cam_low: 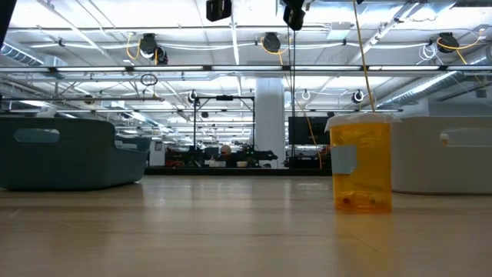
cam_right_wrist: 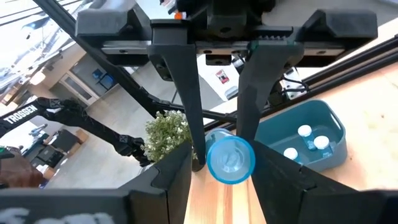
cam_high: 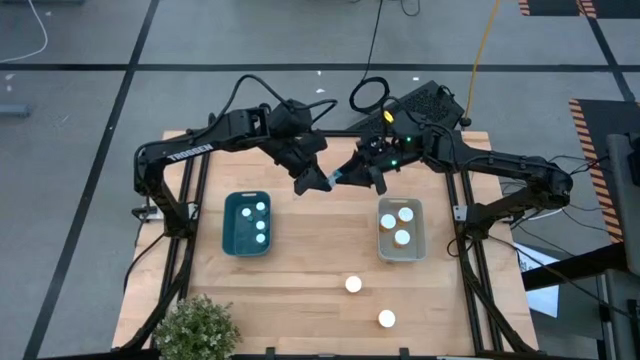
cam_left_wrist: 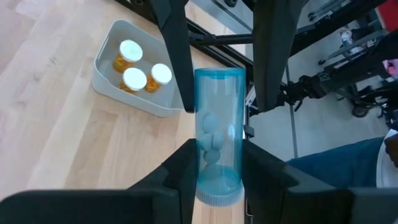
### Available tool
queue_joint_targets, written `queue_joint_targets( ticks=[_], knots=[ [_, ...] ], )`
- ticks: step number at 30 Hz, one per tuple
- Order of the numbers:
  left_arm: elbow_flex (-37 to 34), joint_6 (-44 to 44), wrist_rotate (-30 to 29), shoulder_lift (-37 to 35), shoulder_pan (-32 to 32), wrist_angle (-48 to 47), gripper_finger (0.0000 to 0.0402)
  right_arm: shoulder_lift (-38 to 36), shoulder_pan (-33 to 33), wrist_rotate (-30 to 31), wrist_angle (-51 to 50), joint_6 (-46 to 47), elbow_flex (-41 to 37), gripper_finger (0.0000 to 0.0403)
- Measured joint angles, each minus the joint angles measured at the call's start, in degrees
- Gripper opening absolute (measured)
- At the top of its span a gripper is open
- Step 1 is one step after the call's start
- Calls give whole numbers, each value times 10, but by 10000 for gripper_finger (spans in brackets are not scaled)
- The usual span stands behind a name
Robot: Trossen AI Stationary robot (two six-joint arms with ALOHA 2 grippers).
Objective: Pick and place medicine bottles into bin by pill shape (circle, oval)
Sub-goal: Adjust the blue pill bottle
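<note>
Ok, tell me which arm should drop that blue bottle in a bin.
Left, probably: the left gripper is shut on the blue bottle at its cap end, and the teal bin sits on its side. The right gripper is at the bottle too.

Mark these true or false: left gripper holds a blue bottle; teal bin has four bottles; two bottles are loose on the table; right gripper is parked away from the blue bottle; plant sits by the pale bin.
1. The left gripper holds a blue bottle. True.
2. The teal bin has four bottles. True: four white caps show in it.
3. Two loose bottles stand outside the bins. True.
4. The right gripper is parked away from the blue bottle. False: it is at the bottle's other end.
5. The plant sits by the pale bin. False: it is at the table's corner on the teal bin's side.
</note>
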Motion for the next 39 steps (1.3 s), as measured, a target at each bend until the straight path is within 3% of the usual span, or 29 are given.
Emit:
queue_joint_targets(
  ticks=[10, 19, 25, 39],
  knots=[
    [0, -3, 0, 0, 0, -1, 113, 0, 0, 0, 1, 4, 0, 143],
    [0, -3, 2, 0, 0, 0, 113, 0, 0, 0, 0, -1, 0, 94],
    [0, -4, 1, 0, 0, 0, 115, 0, 0, 0, 0, -4, 0, 100],
    [0, -20, -50, -4, 4, 29, 268, 0, -14, -5, 3, -7, 1, 96]
  ],
)
